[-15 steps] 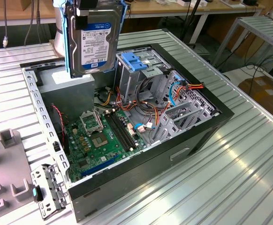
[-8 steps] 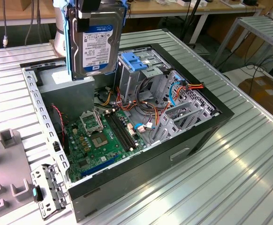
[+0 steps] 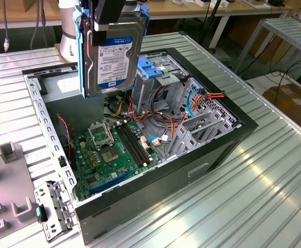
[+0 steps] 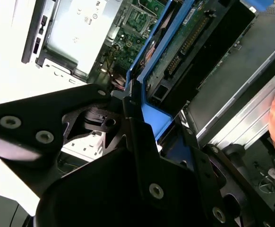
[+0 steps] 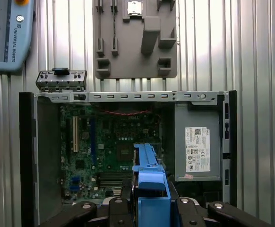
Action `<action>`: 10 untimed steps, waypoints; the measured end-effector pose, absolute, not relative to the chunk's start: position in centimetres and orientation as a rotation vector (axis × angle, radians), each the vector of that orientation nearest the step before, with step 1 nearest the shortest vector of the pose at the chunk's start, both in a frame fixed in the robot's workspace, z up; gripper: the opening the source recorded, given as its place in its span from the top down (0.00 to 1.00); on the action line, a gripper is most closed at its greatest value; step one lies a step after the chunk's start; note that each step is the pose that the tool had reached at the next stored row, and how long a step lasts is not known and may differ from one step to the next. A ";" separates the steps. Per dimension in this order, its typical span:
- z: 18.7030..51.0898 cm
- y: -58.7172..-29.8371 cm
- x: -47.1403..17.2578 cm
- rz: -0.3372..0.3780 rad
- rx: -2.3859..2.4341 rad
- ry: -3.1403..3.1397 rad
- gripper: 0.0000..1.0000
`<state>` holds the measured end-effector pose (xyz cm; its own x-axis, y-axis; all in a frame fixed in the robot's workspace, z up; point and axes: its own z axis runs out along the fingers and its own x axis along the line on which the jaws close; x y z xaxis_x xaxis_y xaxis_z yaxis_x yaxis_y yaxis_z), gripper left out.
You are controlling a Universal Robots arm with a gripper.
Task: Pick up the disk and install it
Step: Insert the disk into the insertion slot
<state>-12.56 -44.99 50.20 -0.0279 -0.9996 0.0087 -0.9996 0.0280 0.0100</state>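
Your hand point(image 3: 109, 16) is clenched on the disk point(image 3: 111, 57), which hangs upright, long axis vertical, over the open computer case point(image 3: 228, 135). The drive cage point(image 3: 161, 72) sits just beside it toward the exterior view's right, probably lower.

clear room under disk point(image 3: 111, 49), cables point(image 3: 153, 121) crowd case point(image 3: 155, 186)
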 end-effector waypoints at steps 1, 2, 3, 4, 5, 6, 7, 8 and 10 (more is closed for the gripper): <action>50.2 -45.3 -12.6 -0.002 2.181 -2.243 0.63; 50.2 -45.5 -12.6 -0.002 2.181 -2.243 0.63; 50.2 -45.9 -12.6 -0.002 2.181 -2.243 0.63; 50.2 -46.1 -12.6 -0.002 2.181 -2.243 0.63; 50.1 -46.3 -12.6 -0.002 2.181 -2.243 0.63; 50.1 -46.5 -12.6 -0.002 2.181 -2.243 0.63; 50.1 -46.8 -12.6 -0.002 2.181 -2.243 0.63; 50.1 -47.1 -12.6 -0.001 2.181 -2.243 0.63; 50.1 -48.0 -12.6 -0.001 2.181 -2.243 0.63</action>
